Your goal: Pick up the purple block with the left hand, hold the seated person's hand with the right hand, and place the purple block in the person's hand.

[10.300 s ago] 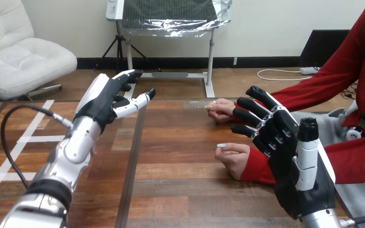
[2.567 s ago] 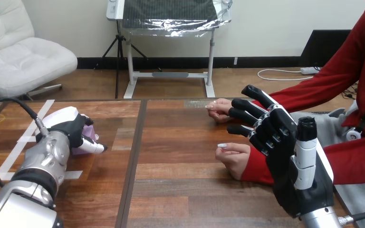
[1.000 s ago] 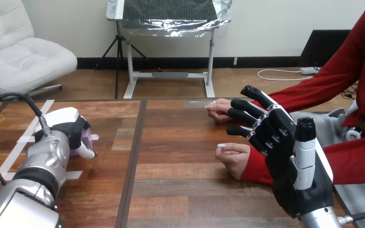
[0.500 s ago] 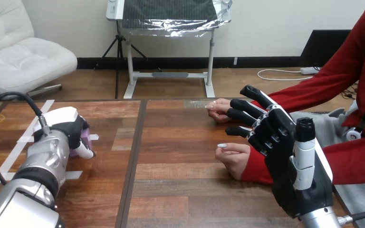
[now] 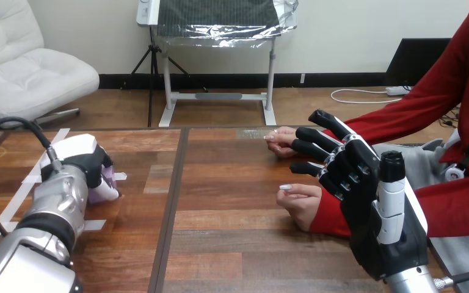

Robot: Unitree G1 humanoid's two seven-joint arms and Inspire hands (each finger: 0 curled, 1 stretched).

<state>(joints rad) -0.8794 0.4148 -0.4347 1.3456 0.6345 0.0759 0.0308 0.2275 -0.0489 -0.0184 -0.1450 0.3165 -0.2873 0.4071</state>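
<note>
The purple block (image 5: 105,181) sits at the table's left side, mostly hidden behind my left hand (image 5: 85,163), whose fingers are curled round it. My right hand (image 5: 366,195) is raised at the right with its fingers spread and straight, open and holding nothing. The person's near hand (image 5: 299,200) rests as a loose fist on the table just left of my right hand, apart from it. The person's far hand (image 5: 283,140) lies on the table behind my right hand's fingertips.
White tape strips (image 5: 12,207) mark the table's left part. A dark seam (image 5: 170,201) runs down the table between its two halves. The person's red sleeves (image 5: 458,201) fill the right edge.
My left hand has come down and moved left to the purple block. My right hand and the person's hands have stayed in place.
</note>
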